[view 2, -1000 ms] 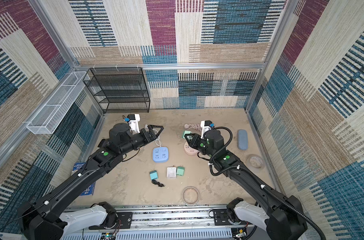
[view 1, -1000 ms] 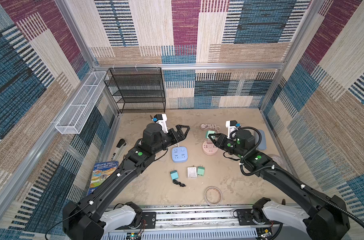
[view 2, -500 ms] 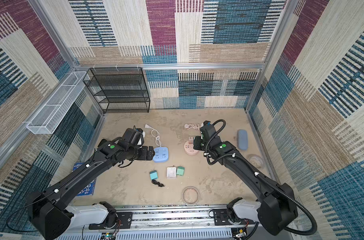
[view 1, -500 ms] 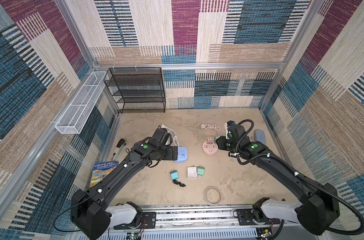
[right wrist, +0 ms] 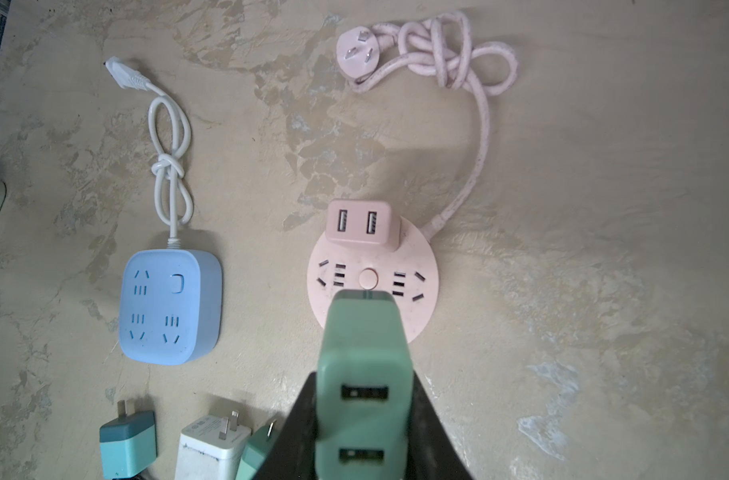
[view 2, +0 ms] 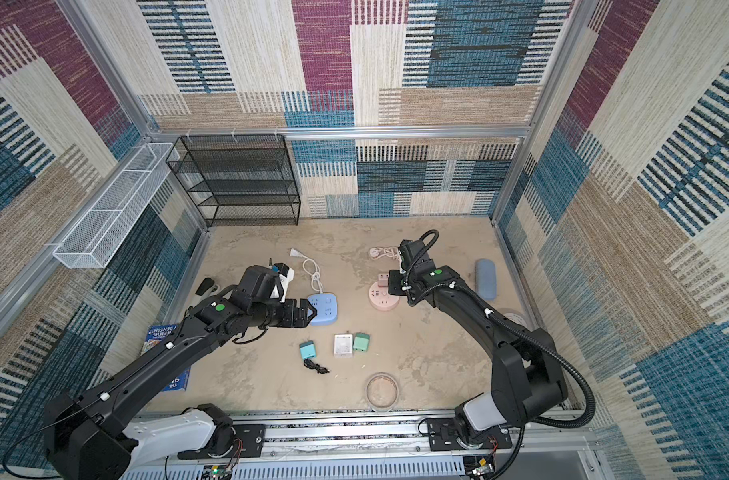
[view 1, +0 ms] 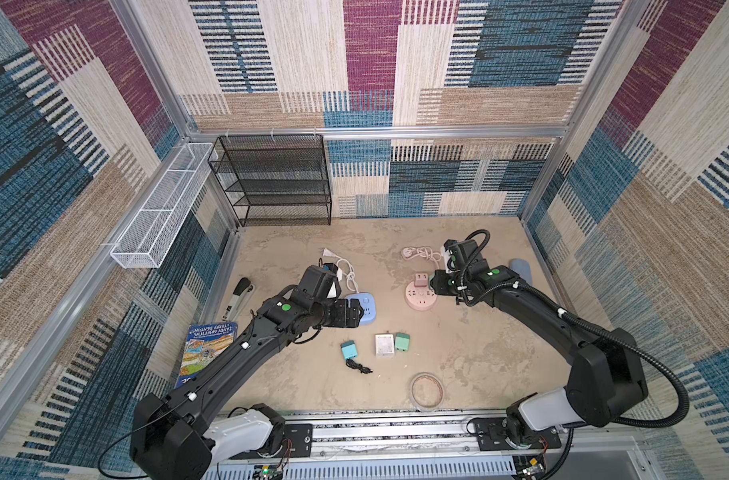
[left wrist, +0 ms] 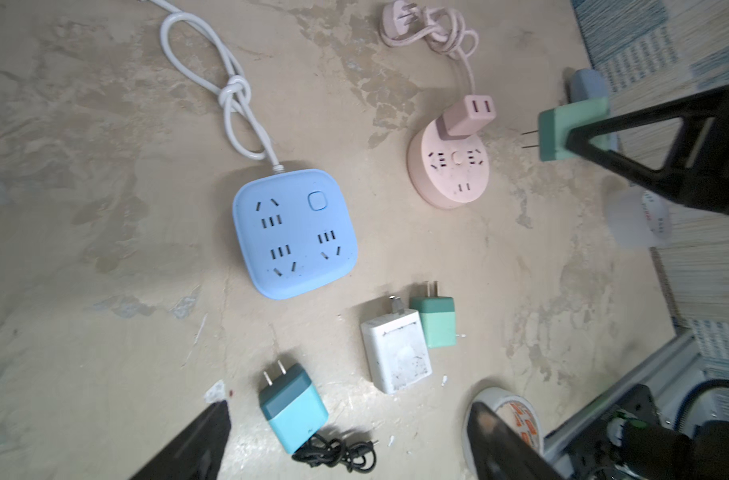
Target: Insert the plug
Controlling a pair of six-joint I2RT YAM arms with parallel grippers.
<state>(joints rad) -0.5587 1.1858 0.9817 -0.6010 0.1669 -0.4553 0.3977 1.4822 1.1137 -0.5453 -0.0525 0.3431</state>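
- Green plastic is what your right gripper (view 1: 437, 286) holds: the green plug (right wrist: 363, 365) sits clamped between its two black fingers (right wrist: 300, 436), which press on the plug's sides.
- You see the back face of the plug, with two USB ports, turned to the right wrist camera. Its two metal prongs (left wrist: 528, 139) point away from the gripper.
- From the right wrist camera, the plug covers the near part of the pink round socket (right wrist: 419, 309) and stops just short of its round button.
- From the left wrist camera, the prongs are bare and a gap shows between them and the pink round socket, so the plug is not yet inserted.
- One pink USB adapter (right wrist: 360, 224) stands upright in the far slot of this socket.
- Your left gripper (view 2: 311, 311) has its jaws wide apart; in both top views it is at the edge of the blue square socket (view 1: 365, 305).
- Near that gripper lie a teal plug (left wrist: 294, 405) with a black cable, and a white charger (left wrist: 396, 353) close beside a small green charger (left wrist: 435, 322).
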